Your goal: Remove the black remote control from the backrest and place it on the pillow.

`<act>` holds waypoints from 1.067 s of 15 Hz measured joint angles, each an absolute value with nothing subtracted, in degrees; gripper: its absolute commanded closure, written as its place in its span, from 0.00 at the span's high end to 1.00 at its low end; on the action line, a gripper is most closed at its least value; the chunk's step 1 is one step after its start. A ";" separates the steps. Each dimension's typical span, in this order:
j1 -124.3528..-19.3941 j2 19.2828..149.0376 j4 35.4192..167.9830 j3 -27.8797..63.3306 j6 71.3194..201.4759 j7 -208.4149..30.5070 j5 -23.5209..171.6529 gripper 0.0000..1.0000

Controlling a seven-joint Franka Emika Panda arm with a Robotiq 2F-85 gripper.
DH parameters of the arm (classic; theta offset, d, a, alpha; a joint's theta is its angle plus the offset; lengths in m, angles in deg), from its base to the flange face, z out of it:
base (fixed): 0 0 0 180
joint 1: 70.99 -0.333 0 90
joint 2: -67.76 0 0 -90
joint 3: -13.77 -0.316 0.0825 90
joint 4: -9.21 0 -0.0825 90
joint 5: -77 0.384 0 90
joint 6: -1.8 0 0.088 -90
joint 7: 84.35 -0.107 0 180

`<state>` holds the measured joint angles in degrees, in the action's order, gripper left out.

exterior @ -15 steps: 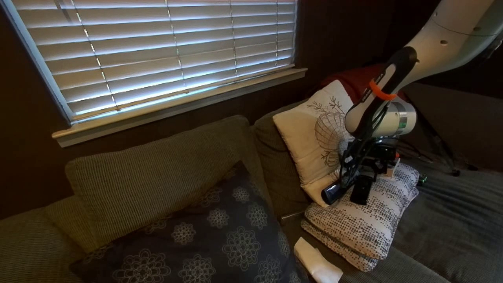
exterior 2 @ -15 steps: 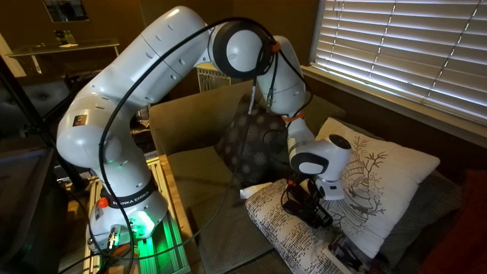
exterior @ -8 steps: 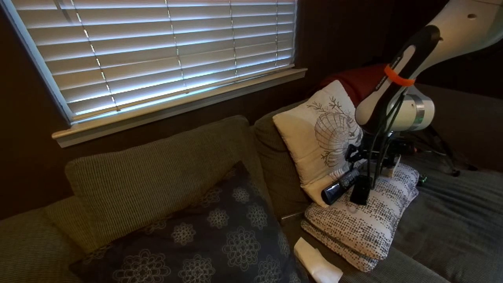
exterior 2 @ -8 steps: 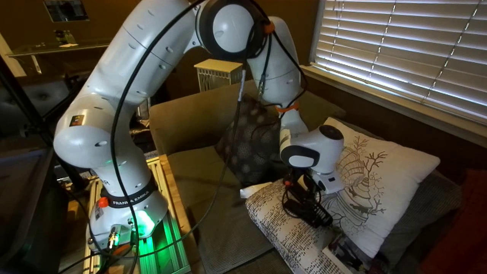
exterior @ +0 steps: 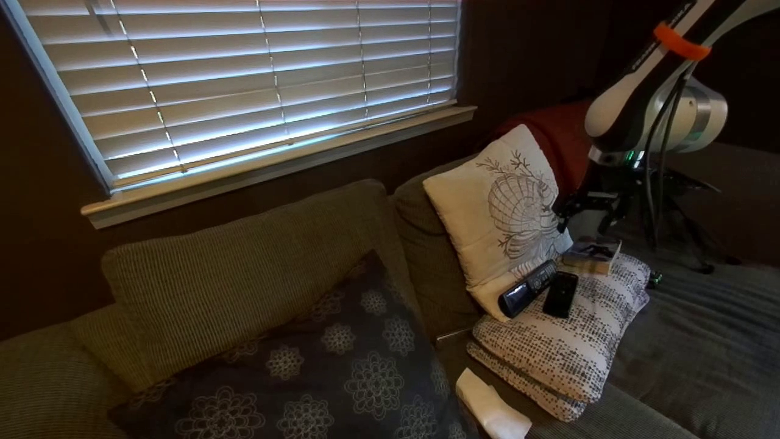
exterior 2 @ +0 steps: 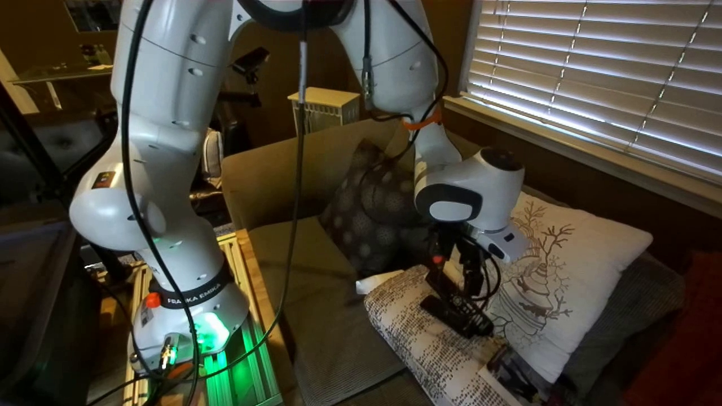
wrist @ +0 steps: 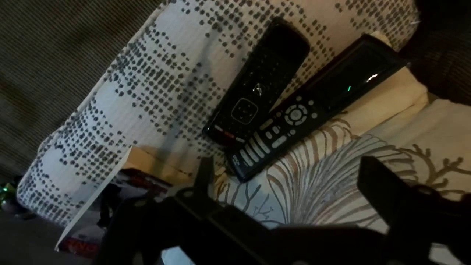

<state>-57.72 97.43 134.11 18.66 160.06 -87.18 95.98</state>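
The black remote control lies flat on the low pale pillow, which has a pattern of dark dots. In the wrist view the remote lies on the pillow, its lower end close against a longer remote with grey buttons. The olive-brown backrest has no remote on its visible part. My gripper is above the book and shell-print pillow, apart from the remotes. In the wrist view the gripper has its fingers wide apart with nothing between them. It also hangs over the remotes in an exterior view.
An upright cream shell-print pillow leans on the sofa back beside the remotes. A book lies on the pillow's far end. A dark floral cushion and a folded white paper are nearby. A red cloth hangs behind.
My gripper has risen from beside the remotes and moved away over the book, to the right in an exterior view. Both remotes stay in the same place.
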 measured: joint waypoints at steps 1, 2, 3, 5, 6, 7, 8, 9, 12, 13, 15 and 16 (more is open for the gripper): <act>-57.65 95.81 134.47 19.13 158.37 -86.11 94.42 1.00; -57.71 94.27 134.77 19.77 156.61 -85.38 92.56 1.00; -57.81 92.85 135.01 20.46 154.75 -84.80 90.35 1.00; -58.35 90.52 135.09 22.09 150.90 -84.30 85.37 1.00; -58.76 89.52 135.10 22.93 149.26 -84.28 82.83 1.00; -59.28 88.66 135.08 23.76 147.78 -84.28 80.27 1.00; -59.91 87.95 135.08 24.61 146.82 -84.49 77.47 1.00; -60.66 87.42 135.07 25.48 146.44 -84.83 74.52 1.00; -62.52 86.27 135.08 27.14 146.48 -85.10 66.53 1.00; -63.04 86.00 135.08 27.51 146.69 -85.10 63.97 1.00; -63.07 86.04 135.02 27.43 146.73 -85.17 63.68 1.00; -63.00 86.14 135.02 27.43 146.73 -85.17 63.68 1.00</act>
